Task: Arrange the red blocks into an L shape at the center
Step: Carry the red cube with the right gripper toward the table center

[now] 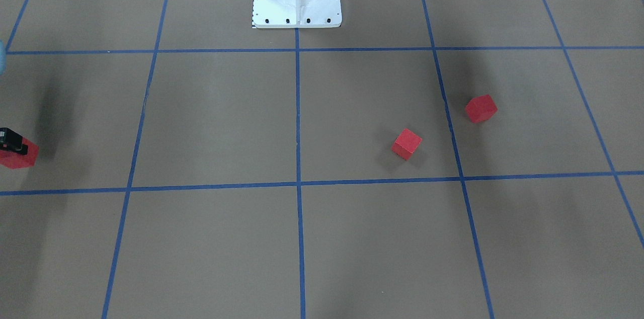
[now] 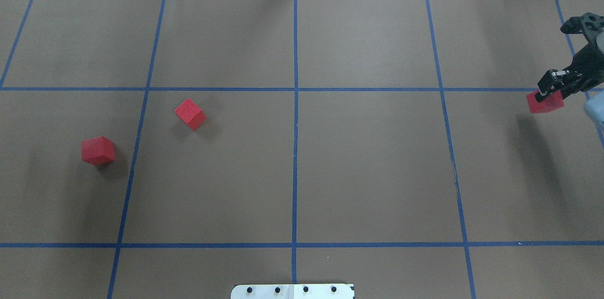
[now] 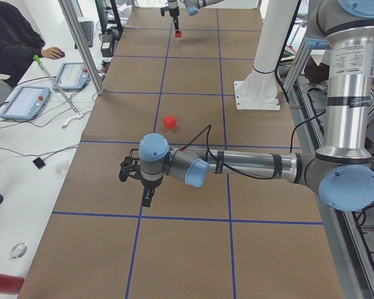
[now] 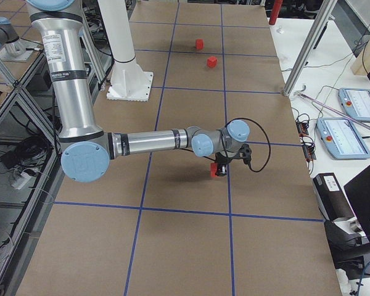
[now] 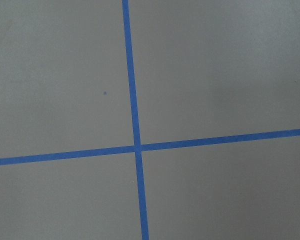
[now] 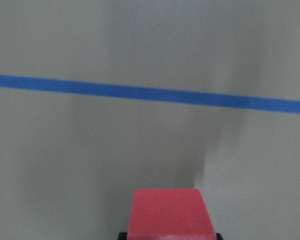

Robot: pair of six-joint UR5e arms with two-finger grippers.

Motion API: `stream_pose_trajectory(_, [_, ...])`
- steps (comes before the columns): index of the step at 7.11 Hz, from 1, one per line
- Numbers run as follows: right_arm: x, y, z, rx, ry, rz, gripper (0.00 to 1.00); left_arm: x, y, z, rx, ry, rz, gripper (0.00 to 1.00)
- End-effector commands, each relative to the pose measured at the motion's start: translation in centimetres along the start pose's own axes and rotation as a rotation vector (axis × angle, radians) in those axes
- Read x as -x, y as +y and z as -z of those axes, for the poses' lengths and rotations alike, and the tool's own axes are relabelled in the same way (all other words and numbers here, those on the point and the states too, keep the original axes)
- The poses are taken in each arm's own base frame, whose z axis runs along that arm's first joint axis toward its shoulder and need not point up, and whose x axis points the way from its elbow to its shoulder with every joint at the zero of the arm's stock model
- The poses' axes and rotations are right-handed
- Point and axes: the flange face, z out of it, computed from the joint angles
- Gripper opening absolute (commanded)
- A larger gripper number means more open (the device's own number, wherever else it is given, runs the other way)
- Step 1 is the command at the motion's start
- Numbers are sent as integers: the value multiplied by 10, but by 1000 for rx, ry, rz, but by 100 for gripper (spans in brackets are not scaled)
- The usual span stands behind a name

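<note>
From the front-facing camera we see the right end effector (image 1: 14, 144) at the view's left edge, its fingers clamped on the clamped red block (image 1: 19, 159). The inner red block (image 1: 407, 144) and the outer red block (image 1: 481, 108) lie on the brown surface (image 1: 216, 123) at the view's right, apart from each other, with a blue tape line between them. The white robot base (image 1: 297, 2) stands at the top.

In the overhead view the center (image 2: 295, 167), marked by a straight tape line, lies well apart from all three blocks. The inner red block (image 2: 190, 114) sits in the square just left of that line. The outer red block (image 2: 97, 150) sits one square farther left. The clamped red block (image 2: 545, 104) is at the far right, just below a cross line. It is held clear of the surface.

From the left end of the surface, the left end effector (image 3: 146, 198) hangs over the surface, fingers pointing down. We cannot tell whether they are apart or together.

From the right end, the near arm stretches out low, and the right end effector (image 4: 222, 165) grips its block (image 4: 216, 172).

The left wrist camera shows a crossing of blue tape (image 5: 137, 148).

The right wrist camera shows the clamped red block (image 6: 171, 212) at the bottom edge, with a tape line beyond it.
</note>
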Motion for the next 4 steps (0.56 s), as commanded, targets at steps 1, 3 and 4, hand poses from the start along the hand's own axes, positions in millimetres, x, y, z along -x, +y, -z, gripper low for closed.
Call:
stream_pose_trajectory(1, [74, 0, 51, -91, -61, -87, 0, 1, 1, -1, 5, -1, 13, 100])
stream_pose_trajectory(3, [158, 5, 61, -111, -103, -91, 0, 6, 10, -6, 18, -6, 24, 100])
stream_pose_trajectory(4, [229, 3, 55, -129, -111, -151, 0, 6, 11, -6, 19, -4, 25, 100])
